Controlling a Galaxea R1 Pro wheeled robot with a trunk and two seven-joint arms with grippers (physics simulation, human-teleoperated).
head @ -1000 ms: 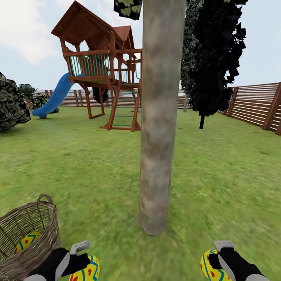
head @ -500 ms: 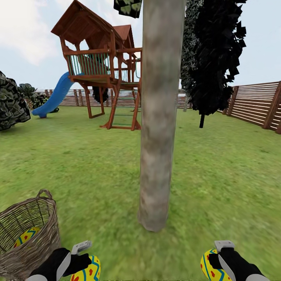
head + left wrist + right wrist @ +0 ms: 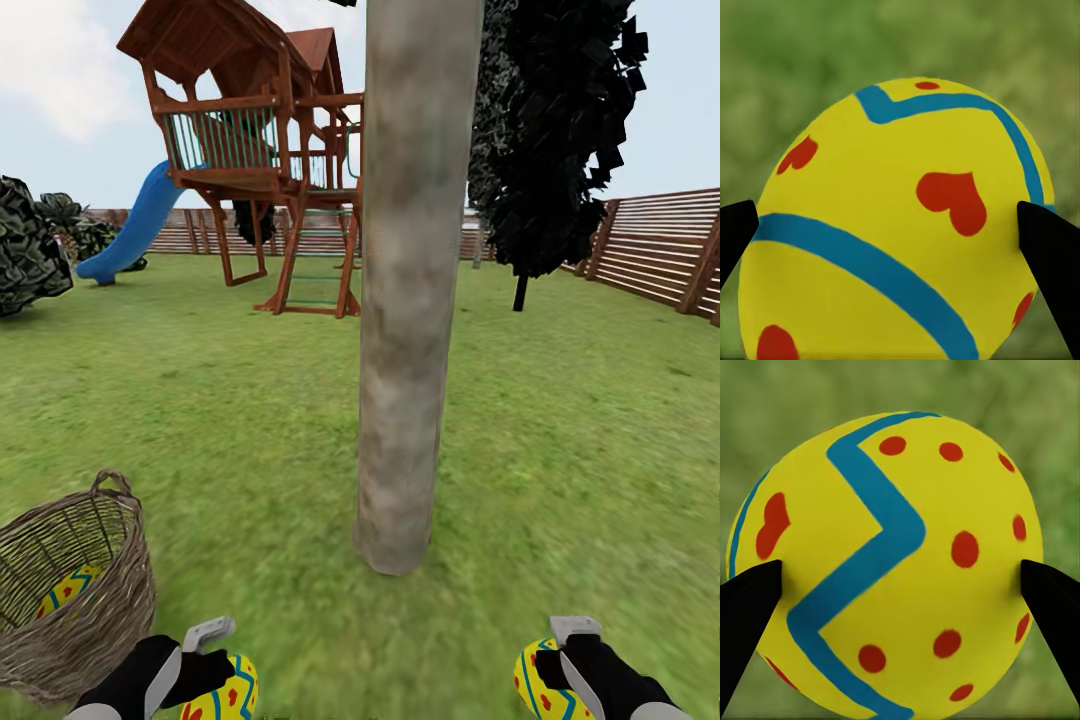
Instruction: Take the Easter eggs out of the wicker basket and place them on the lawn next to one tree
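Left claw (image 3: 215, 665) clamped on Easter egg (image 3: 225, 692), low over lawn (image 3: 250, 440), just right of wicker basket (image 3: 95, 610). Right claw (image 3: 550, 665) clamped on second egg (image 3: 540, 685), also above grass. Third egg (image 3: 68, 588) inside basket. Tree trunk (image 3: 405, 330) upright betw. both arms, near ahead. Playset w/ blue slide (image 3: 135, 228) + fence (image 3: 660, 250) far back.

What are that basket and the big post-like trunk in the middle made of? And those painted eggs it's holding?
The wicker basket looks like woven brown wicker: crossing strands, gaps showing through. The tree trunk looks like pale, mottled grey-brown bark, matte. The egg in the left gripper and the egg in the right gripper look smooth and evenly painted; plastic or painted shell, I can't tell which.
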